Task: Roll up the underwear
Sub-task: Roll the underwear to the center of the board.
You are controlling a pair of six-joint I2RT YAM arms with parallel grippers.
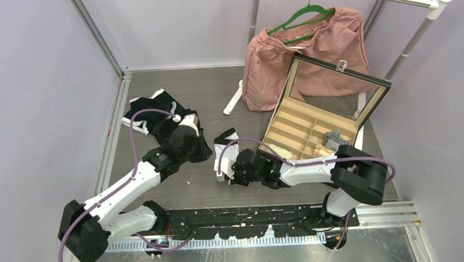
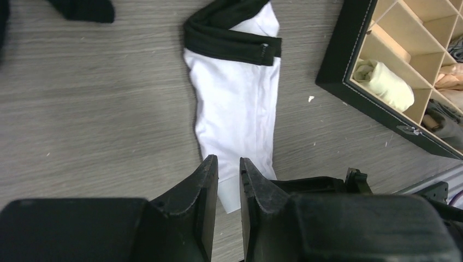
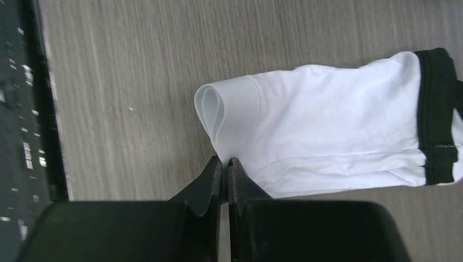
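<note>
The soft white underwear with a black band [image 3: 327, 136] lies flat near the middle of the grey wooden table [image 1: 161, 186]. One end is curled over. The right gripper [image 3: 225, 162] pinches that curled end tight. The left gripper [image 2: 228, 166] is partly open, well above the table and not holding the cloth.

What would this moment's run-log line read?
stage: roll starting | right end effector: shut on white briefs, near edge curled | left end effector: open, held above the table | black briefs: untouched
</note>
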